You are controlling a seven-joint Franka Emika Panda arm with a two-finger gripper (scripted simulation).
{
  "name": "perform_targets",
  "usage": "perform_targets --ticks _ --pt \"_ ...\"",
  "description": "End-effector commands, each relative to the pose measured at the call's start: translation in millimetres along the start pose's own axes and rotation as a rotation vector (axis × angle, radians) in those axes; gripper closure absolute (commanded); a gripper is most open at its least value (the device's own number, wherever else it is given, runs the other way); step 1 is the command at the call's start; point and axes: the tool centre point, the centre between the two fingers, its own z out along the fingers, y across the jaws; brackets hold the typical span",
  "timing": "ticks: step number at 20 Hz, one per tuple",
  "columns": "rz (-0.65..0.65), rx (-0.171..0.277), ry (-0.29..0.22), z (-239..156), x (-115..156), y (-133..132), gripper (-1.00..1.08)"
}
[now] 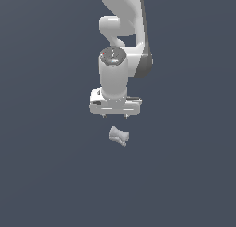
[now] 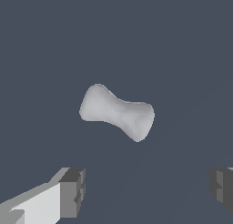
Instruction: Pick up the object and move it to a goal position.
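Plain dark grey ground bears the object [image 2: 117, 112]; wide-open gripper [image 2: 148, 191] holds nothing, no writing.

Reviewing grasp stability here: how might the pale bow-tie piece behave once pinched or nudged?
The object looks rigid and lumpy, so it probably won't flex. Its pinched waist suits a grip there; flared ends may slip outward. Rounded lobes suggest it could rock or roll if nudged. The open tool is wider than it.

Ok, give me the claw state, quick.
Claw: open, holding nothing; the grey object lies apart from its fingers.
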Motion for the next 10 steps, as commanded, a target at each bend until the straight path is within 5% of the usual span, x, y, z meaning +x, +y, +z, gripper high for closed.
perform_targets --ticks 1,10 --pt "0.000 0.000 0.000 0.0 0.0 0.0 -0.92" --pt "0.034 0.016 -0.007 -4.1 1.1 -0.5 -0.92"
